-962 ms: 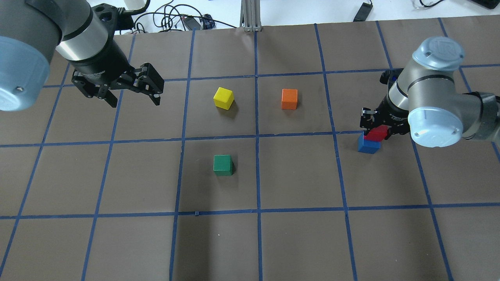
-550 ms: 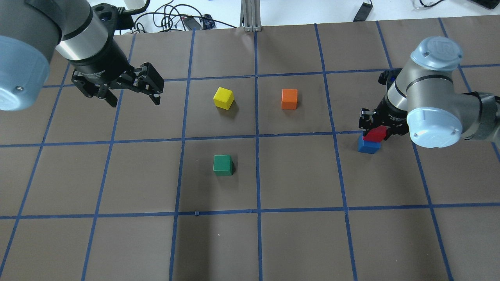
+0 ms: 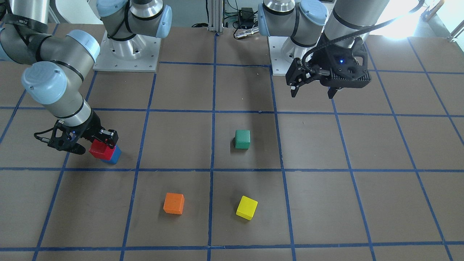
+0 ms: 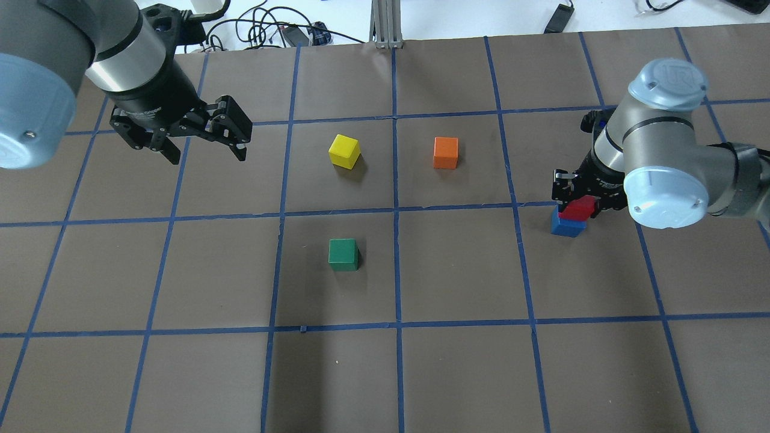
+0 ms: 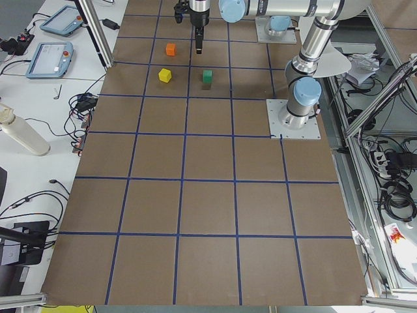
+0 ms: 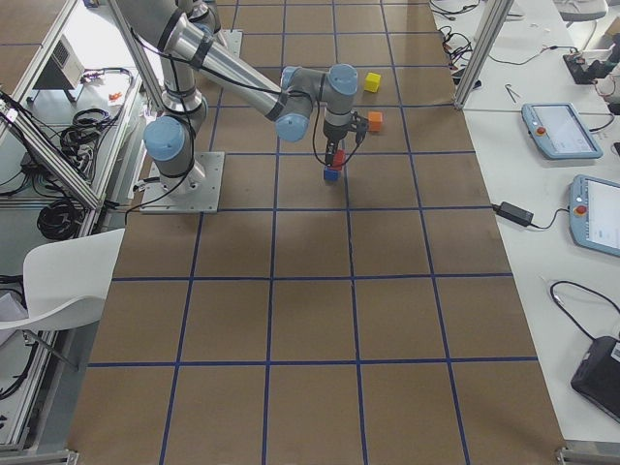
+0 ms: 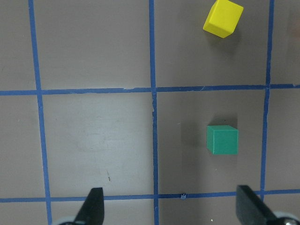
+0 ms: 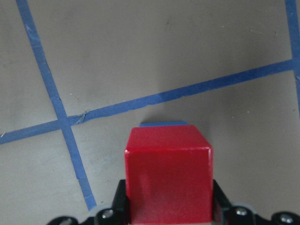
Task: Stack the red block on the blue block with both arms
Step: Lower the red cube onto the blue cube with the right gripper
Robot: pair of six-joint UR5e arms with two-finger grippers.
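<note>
My right gripper (image 4: 577,203) is shut on the red block (image 4: 579,207), its fingers on either side of the cube. The red block is on or just above the blue block (image 4: 567,226), offset a little from it. In the right wrist view the red block (image 8: 168,178) fills the lower middle and only a sliver of the blue block (image 8: 164,124) shows beyond it. Both also show in the front view: the red block (image 3: 97,149) and the blue block (image 3: 114,156). My left gripper (image 4: 207,156) is open and empty, high over the table's far left.
A yellow block (image 4: 344,150) and an orange block (image 4: 446,152) sit in the far middle of the brown mat with blue tape lines. A green block (image 4: 343,254) sits nearer the middle and shows in the left wrist view (image 7: 222,139).
My right arm has shifted slightly left and the red block has come a little closer onto the blue block. The left arm has barely moved.
</note>
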